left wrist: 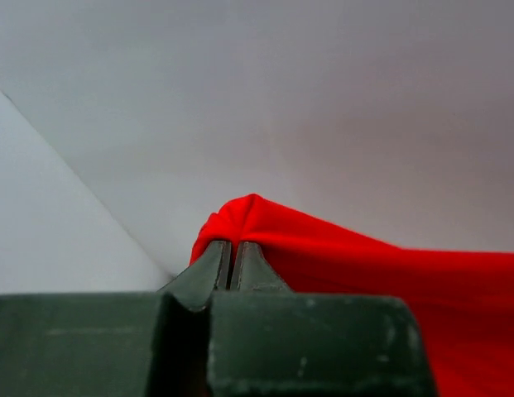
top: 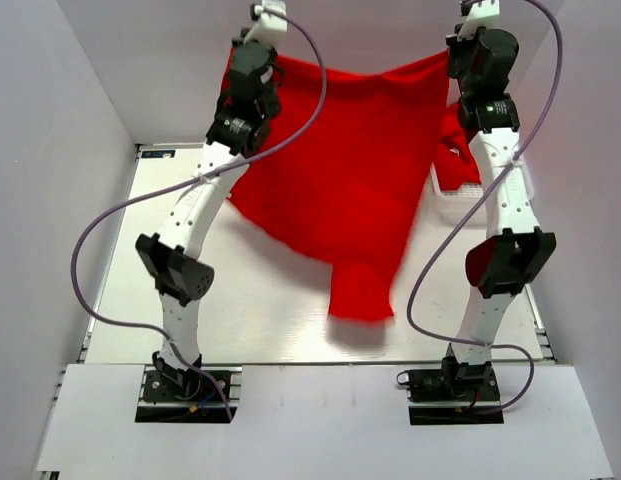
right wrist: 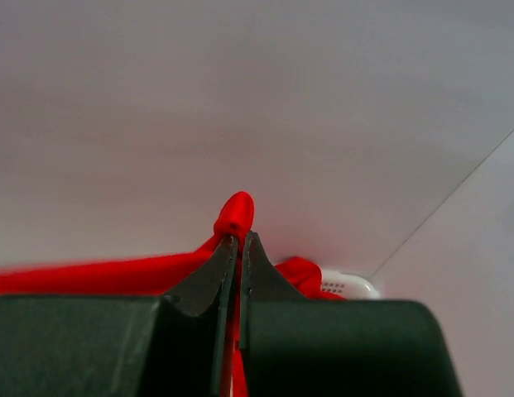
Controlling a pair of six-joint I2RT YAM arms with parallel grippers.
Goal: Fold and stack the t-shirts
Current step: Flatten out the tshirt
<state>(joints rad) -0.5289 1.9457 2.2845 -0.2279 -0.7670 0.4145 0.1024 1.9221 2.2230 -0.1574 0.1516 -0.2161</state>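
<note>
A bright red t-shirt [top: 345, 180] hangs spread in the air between my two raised arms, one sleeve dangling low over the table. My left gripper [top: 242, 62] is shut on its left top corner; the left wrist view shows the cloth [left wrist: 339, 256] bunched at the closed fingertips [left wrist: 232, 246]. My right gripper [top: 458, 55] is shut on the right top corner; the right wrist view shows a red nub of cloth [right wrist: 236, 213] poking past the closed fingertips [right wrist: 239, 240]. More red cloth [top: 458, 165] lies bunched at the basket on the right.
A white mesh basket [top: 442, 190] stands at the table's right side, behind the right arm; its rim shows in the right wrist view [right wrist: 348, 285]. The light table top [top: 260, 300] lies below the hanging shirt. White walls enclose the back and sides.
</note>
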